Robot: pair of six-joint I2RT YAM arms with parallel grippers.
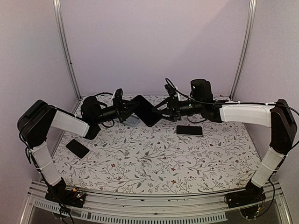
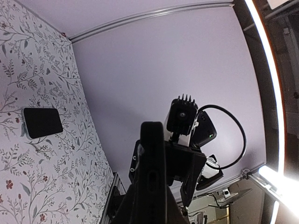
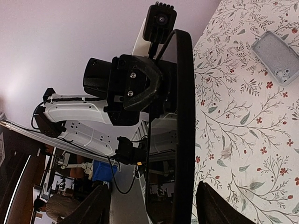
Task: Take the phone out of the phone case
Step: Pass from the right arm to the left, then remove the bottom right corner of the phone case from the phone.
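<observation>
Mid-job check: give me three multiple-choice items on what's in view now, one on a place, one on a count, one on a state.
1. Where is the grey phone case?
A. flat on the table, near the left gripper
B. in the right fingers
C. at the table's near edge

2. How many dark phones lie flat on the table?
A. one
B. two
C. four

3. The black phone between the arms is:
A. flat on the table
B. raised in the air
C. inside the grey case

Answers: 1 A, the top view shows it lying beside that gripper. 2 B, one lies toward each side. 3 B, it hangs where the left gripper and right gripper meet.
</observation>
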